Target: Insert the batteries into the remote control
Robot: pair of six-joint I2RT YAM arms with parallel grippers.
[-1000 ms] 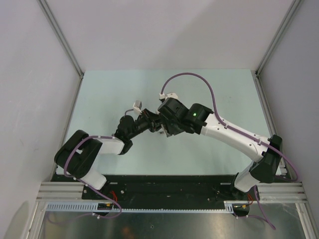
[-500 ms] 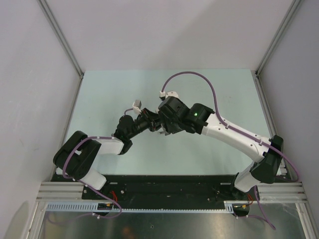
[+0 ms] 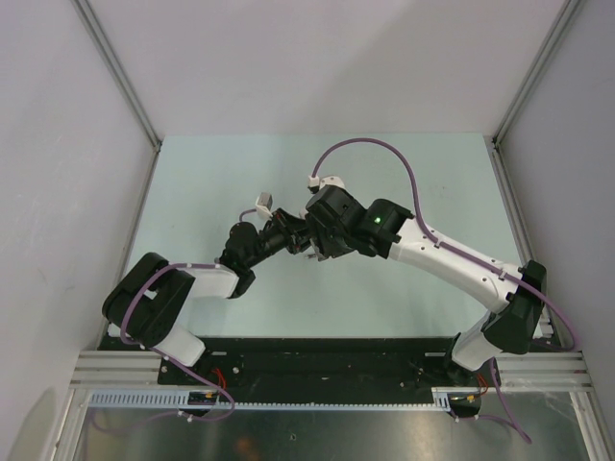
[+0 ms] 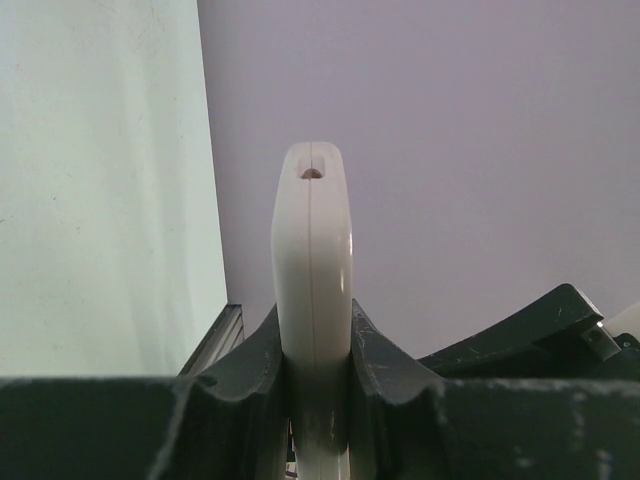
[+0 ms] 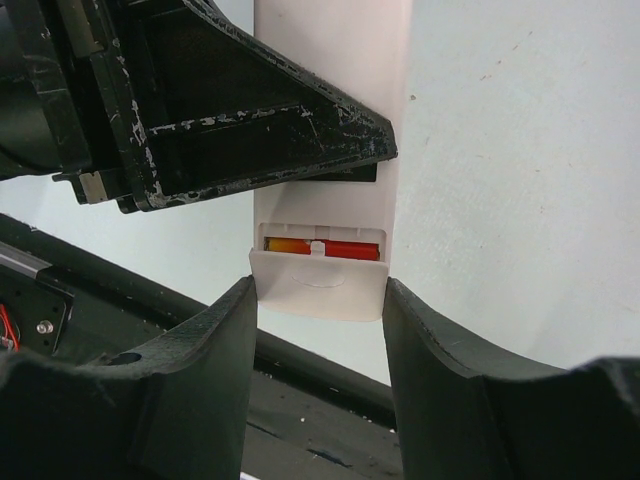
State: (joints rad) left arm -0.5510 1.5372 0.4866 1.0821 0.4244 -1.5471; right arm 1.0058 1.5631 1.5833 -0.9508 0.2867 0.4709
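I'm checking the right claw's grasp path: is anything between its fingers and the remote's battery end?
Nothing visible. The right claw straddles the battery end of the remote control, a finger close on each side; contact is unclear. The left claw holds the remote farther up, outside that gap.

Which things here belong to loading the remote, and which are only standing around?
Job: remote, held in left fingers; red battery showing in its bay; right fingers at its end.
Not job: purple cable; table.
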